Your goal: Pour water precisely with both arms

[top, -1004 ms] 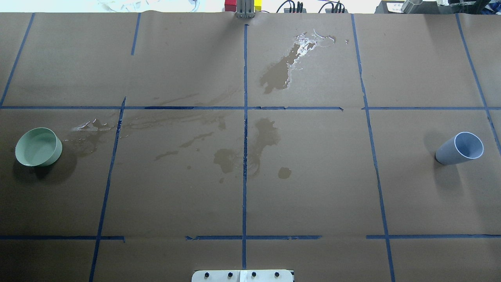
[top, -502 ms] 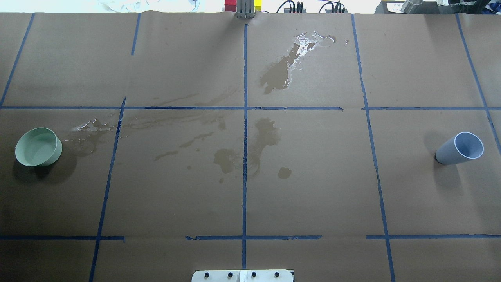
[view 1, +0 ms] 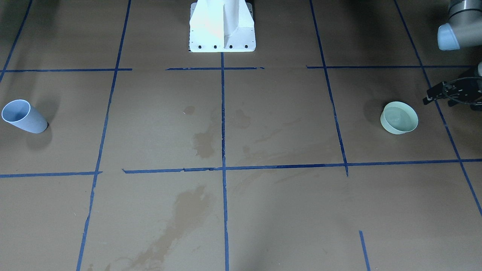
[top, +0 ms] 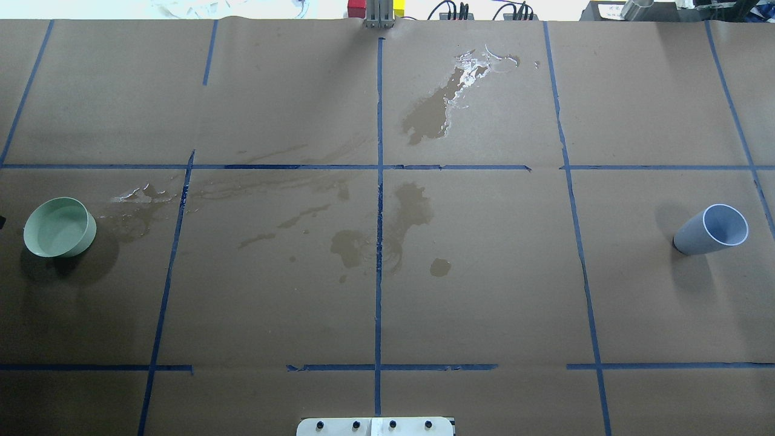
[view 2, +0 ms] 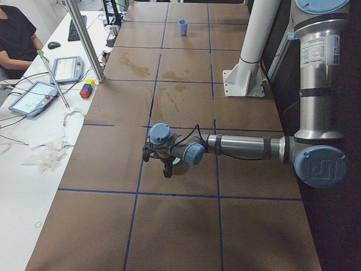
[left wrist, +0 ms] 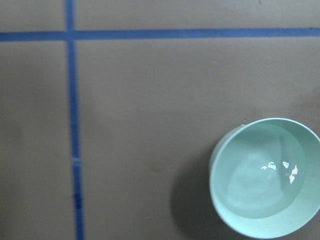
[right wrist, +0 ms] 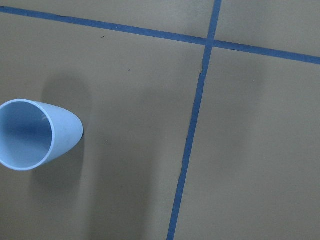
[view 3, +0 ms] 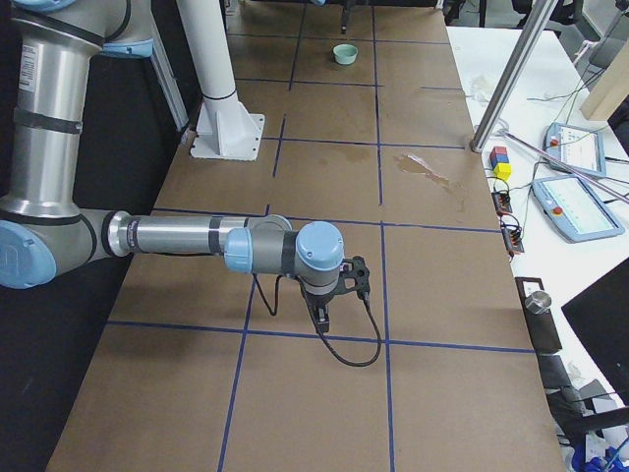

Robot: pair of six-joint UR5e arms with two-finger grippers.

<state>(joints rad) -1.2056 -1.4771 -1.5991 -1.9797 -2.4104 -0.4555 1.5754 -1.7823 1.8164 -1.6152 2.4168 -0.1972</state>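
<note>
the water (left wrist: 260, 175) lies in the green bowl (view 1: 395, 130), seemingly just beside the left pincer (view 1: 433, 96), toward the bench (view 1: 286, 210) middle; the left arm (view 1: 452, 35) is nearer. pincer open or closed, i cannot tell.

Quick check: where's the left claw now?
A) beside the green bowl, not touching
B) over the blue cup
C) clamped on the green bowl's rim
A: the left claw hangs beside the green bowl, with bare table between them.
</note>
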